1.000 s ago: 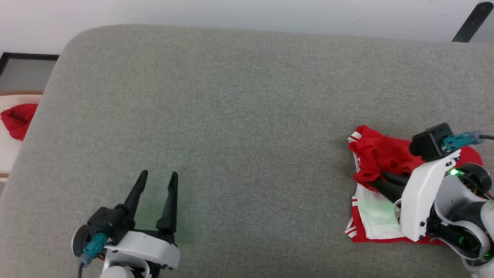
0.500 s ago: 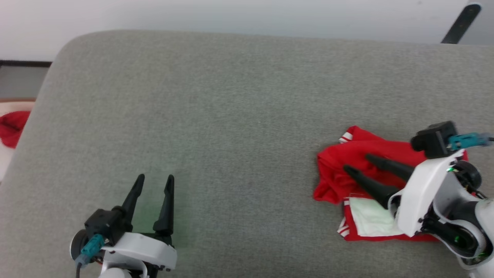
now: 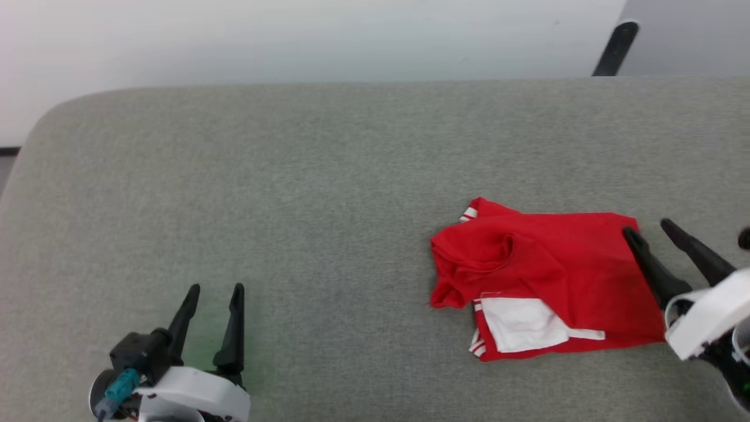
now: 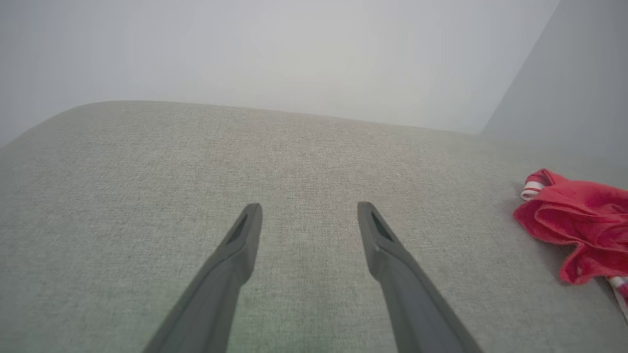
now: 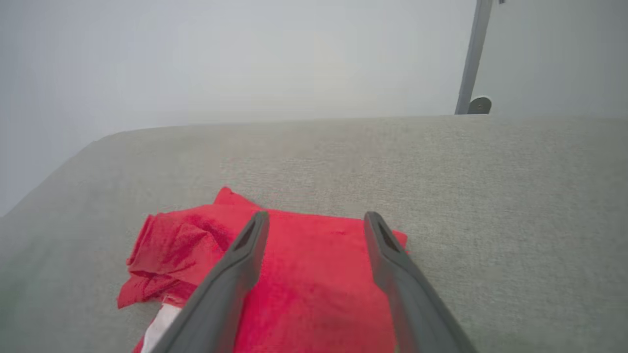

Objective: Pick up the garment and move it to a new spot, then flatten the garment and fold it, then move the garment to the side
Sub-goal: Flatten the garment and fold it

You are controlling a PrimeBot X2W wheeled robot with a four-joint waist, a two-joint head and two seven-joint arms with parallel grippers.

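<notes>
The small red sports jersey (image 3: 545, 275) lies on the right half of the grey woven-fabric cushion (image 3: 293, 193), nearer its front edge than its back edge. It is roughly spread, though its left end is folded over in a rumpled lump. A white lining patch (image 3: 518, 322) shows along its front side, and striped trim peeps out at its back-left corner. That uneven lie suggests it has been set down at the new spot, with flattening not yet finished.

The right gripper (image 3: 648, 228) hangs at the jersey's right edge with its fingers parted and nothing between them. In its wrist view it (image 5: 316, 215) looks out over the red cloth (image 5: 314, 279).

The left gripper (image 3: 217, 287) waits near the cushion's front-left corner, well apart from the jersey, also spread and empty (image 4: 309, 208).

A second ago the right fingers were buried in a bunched heap. Half a second ago they lay across its middle. Now they have drawn back to its edge and the cloth lies wider and flatter. The head camera has also shifted.
</notes>
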